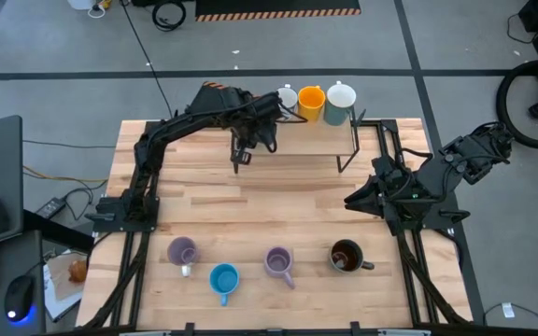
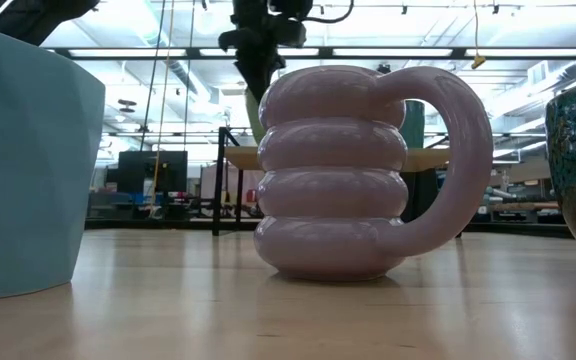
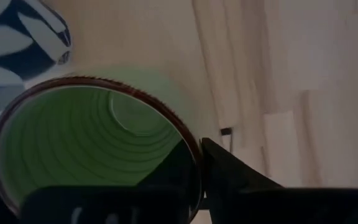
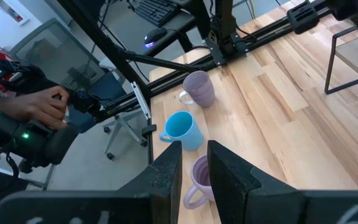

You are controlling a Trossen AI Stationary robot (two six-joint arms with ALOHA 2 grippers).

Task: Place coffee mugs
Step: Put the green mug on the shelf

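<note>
Surface: a pale wooden surface [image 1: 278,205] carried all the mugs and both arm bases.
Raised rack: a low wire-legged shelf [image 1: 344,140] stood at the far edge of the surface; an orange mug [image 1: 311,101] and a teal mug [image 1: 341,99] stood side by side on it, with a white mug [image 1: 289,95] partly hidden behind the left arm.
Near row: a light purple mug [image 1: 183,252], a blue mug [image 1: 223,279], a ribbed light purple mug [image 1: 279,262] and a dark brown mug [image 1: 347,256] stood apart from one another along the near edge.
Low view obstruction: the ribbed light purple mug filled the middle of the low view and hid most of the rack behind it.
Person: a hand [image 4: 39,106] showed beyond the side of the surface, near an office chair [image 4: 73,74].
Left gripper [image 1: 242,161]: positioned over the surface just in front of the rack; jaws drawn narrow on the rim of a green mug [image 3: 98,137], one finger [image 3: 235,177] outside the wall.
Right gripper [image 4: 192,163]: waited over the right side of the surface; jaws stood narrowly apart, holding nothing.
</note>
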